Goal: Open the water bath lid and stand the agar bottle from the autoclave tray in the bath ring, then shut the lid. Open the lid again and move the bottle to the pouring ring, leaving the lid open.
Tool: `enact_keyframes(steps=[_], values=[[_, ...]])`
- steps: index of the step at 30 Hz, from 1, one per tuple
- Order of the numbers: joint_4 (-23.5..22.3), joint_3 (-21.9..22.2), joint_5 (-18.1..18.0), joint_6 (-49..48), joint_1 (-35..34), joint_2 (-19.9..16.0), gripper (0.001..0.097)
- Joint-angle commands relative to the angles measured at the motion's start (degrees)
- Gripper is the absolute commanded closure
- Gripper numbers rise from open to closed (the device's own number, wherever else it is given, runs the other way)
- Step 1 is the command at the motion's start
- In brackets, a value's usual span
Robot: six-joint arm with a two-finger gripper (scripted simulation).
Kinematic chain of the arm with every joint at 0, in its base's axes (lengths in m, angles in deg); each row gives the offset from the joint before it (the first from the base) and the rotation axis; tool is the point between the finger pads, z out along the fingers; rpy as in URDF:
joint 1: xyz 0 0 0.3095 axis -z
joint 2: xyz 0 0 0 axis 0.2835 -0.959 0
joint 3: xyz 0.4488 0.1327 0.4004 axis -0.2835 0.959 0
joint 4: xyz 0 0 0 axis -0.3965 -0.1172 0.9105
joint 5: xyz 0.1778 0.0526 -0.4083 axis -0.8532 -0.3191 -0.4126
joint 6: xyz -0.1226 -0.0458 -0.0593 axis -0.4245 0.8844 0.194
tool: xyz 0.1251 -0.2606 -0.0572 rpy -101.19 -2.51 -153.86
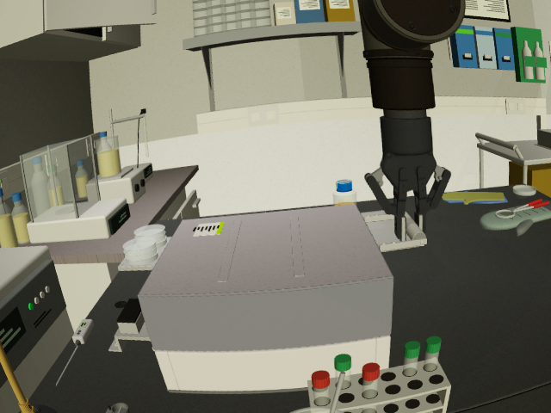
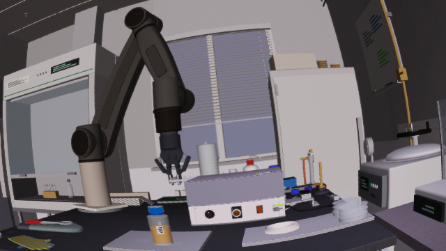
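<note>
The water bath (image 1: pixel 267 289) (image 2: pixel 235 195) sits mid-bench with its grey lid (image 1: pixel 271 249) lying flat and closed. The lid's pale handle bar (image 1: pixel 411 231) (image 2: pixel 176 181) juts out on the side nearest the arm's base. My gripper (image 1: pixel 409 224) (image 2: pixel 173 177) points straight down over that handle and grips it. The agar bottle (image 2: pixel 159 225) (image 1: pixel 344 192), blue-capped with amber contents, stands upright on the flat grey autoclave tray (image 2: pixel 156 241), apart from the bath. The white pouring ring (image 2: pixel 281 227) lies on a second grey tray beside the bath.
The bath's body stands close beside my fingers. A test-tube rack (image 1: pixel 382 384) with red and green caps stands at one end, stacked petri dishes (image 1: pixel 144 244) (image 2: pixel 350 209) at another corner. A glove (image 1: pixel 474 197), forceps and a dish (image 1: pixel 518 213) lie on the bench.
</note>
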Motion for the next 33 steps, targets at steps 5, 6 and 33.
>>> enact_keyframes(steps=[5,6,33], values=[[0.0,-0.02,0.01,0.0,0.0,0.03,0.0856],[0.0,-0.02,0.01,0.0,0.0,0.03,0.0876],[0.0,-0.02,-0.01,0.0,0.0,0.04,0.0901]])
